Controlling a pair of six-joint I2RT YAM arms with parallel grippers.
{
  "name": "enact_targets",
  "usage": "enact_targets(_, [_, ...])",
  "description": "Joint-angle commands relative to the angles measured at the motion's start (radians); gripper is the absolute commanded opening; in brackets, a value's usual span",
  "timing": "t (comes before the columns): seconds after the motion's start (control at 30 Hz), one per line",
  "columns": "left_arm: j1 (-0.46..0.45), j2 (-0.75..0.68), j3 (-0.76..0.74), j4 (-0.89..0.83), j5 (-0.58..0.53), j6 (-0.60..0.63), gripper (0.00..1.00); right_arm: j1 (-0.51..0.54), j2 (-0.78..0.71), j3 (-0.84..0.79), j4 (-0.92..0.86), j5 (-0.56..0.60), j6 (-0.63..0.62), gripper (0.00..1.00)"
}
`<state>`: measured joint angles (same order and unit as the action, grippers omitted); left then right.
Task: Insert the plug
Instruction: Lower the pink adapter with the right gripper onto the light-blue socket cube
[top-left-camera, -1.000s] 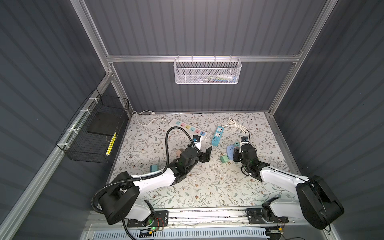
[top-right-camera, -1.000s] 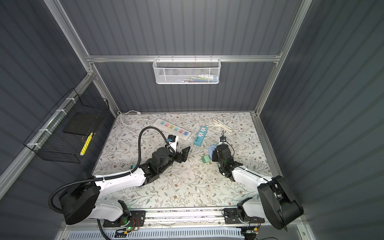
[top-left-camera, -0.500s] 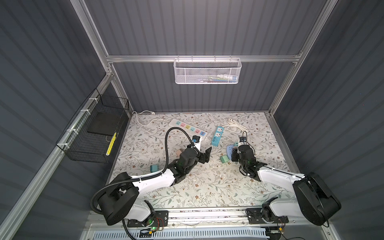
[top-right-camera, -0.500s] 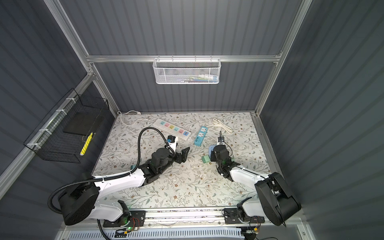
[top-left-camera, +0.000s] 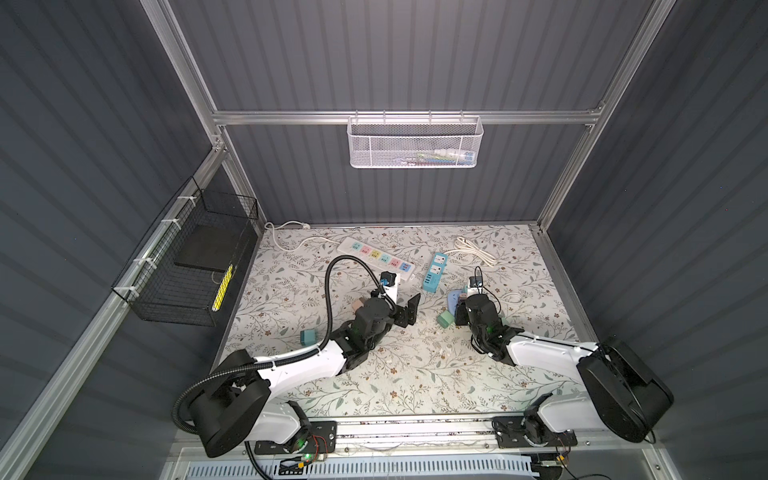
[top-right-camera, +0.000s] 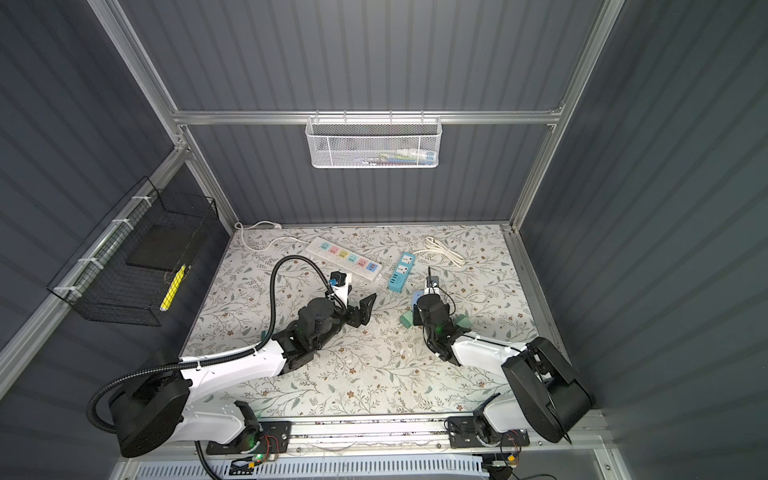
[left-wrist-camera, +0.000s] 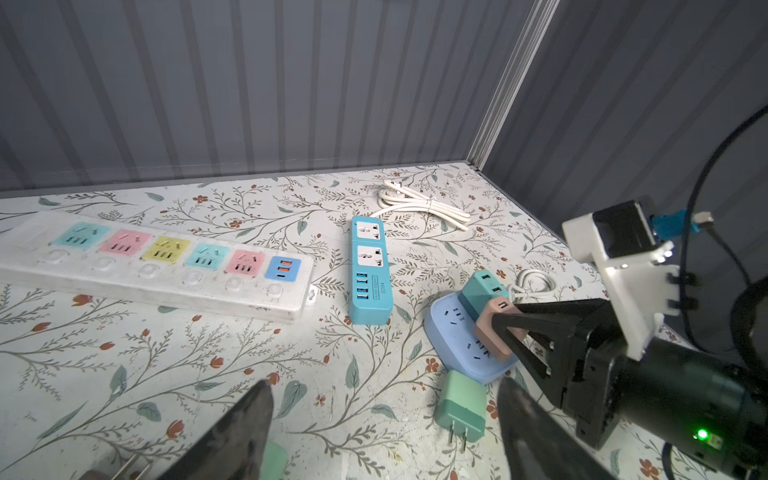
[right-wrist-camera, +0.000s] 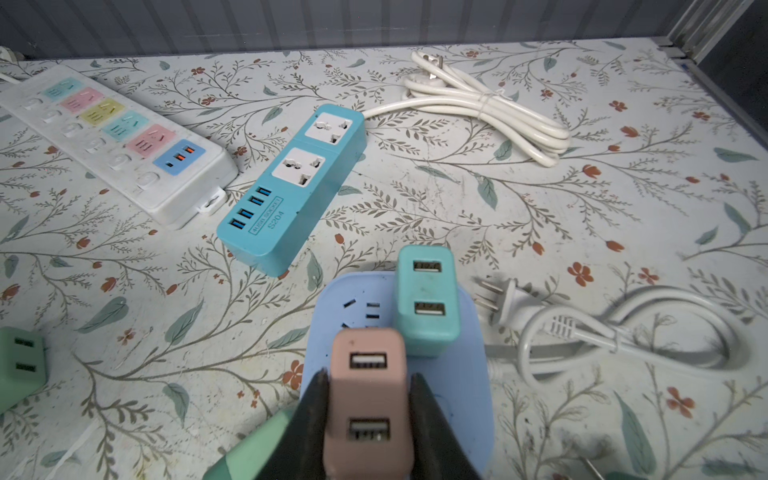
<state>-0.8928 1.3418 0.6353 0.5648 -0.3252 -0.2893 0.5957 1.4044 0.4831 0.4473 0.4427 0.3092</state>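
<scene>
My right gripper (right-wrist-camera: 369, 375) is shut on a pink plug (right-wrist-camera: 368, 395), a block with two USB ports. The plug stands on a light-blue socket pad (right-wrist-camera: 469, 374); its prongs are hidden. Beside it a teal plug (right-wrist-camera: 426, 303) sits in the same pad. In the left wrist view the pink plug (left-wrist-camera: 496, 328) leans over the pad (left-wrist-camera: 453, 328) between black fingers (left-wrist-camera: 519, 324). My left gripper (left-wrist-camera: 384, 388) hangs open over the table, holding nothing. In a top view it (top-left-camera: 409, 313) is left of the right gripper (top-left-camera: 461, 309).
A green plug (left-wrist-camera: 461, 409) lies prongs-out by the pad's near edge. Behind are a white power strip (top-left-camera: 376, 259), a blue strip (top-left-camera: 435, 272) and coiled white cables (right-wrist-camera: 486, 108) (right-wrist-camera: 623, 336). Another teal plug (top-left-camera: 307, 336) lies at left.
My right gripper has edged slightly left with the pink plug still in it. The left arm has also shifted slightly left.
</scene>
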Motion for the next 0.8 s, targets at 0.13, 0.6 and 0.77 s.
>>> enact_targets(0.13, [0.006, -0.079, -0.082, 0.090, -0.061, -0.006, 0.84, 0.046, 0.067, -0.039, 0.040, 0.052, 0.015, 0.12])
enact_targets(0.6, [0.006, -0.155, -0.171, 0.168, -0.046, -0.029, 0.83, 0.098, 0.164, -0.085, 0.178, 0.124, 0.025, 0.10])
enact_targets(0.77, [0.005, -0.159, -0.164, 0.160, -0.020, -0.045, 0.82, 0.097, 0.125, -0.051, 0.095, 0.163, 0.019, 0.10])
